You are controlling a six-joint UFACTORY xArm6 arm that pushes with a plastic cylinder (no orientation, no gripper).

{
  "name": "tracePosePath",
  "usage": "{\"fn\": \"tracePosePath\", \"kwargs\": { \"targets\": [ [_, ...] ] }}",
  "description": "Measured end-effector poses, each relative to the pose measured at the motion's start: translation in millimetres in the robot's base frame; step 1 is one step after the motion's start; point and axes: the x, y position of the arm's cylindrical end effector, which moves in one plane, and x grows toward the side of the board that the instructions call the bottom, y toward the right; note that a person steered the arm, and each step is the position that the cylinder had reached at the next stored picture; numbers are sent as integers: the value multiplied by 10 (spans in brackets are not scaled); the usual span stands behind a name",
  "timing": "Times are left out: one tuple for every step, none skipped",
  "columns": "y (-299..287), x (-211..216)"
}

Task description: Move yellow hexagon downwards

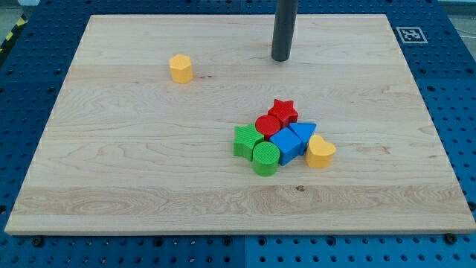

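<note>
My tip (pixel 280 58) bare, holding nothing, on wooden board (pixel 111 171). Yellow hexagon block (pixel 181 68) well to view's left of my tip, apart. Coloured block cluster (pixel 282 138) below.

Dark rod enters from the view's top, standing upright, right of centre. My tip (pixel 281 59) sits at the board surface near the top edge, apparently in contact, though the angle leaves that uncertain. No block touches it.
</note>
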Motion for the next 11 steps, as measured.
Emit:
{"fn": "tracePosePath", "kwargs": {
  "targets": [
    [-551, -135],
    [-904, -120],
    [-1243, 90],
    [-1251, 390],
    [-1317, 394],
    [-1340, 237],
    [-1767, 178],
    [-2019, 378],
    [-2019, 508],
    [-2019, 508],
    [-2103, 456]
  ]
}}
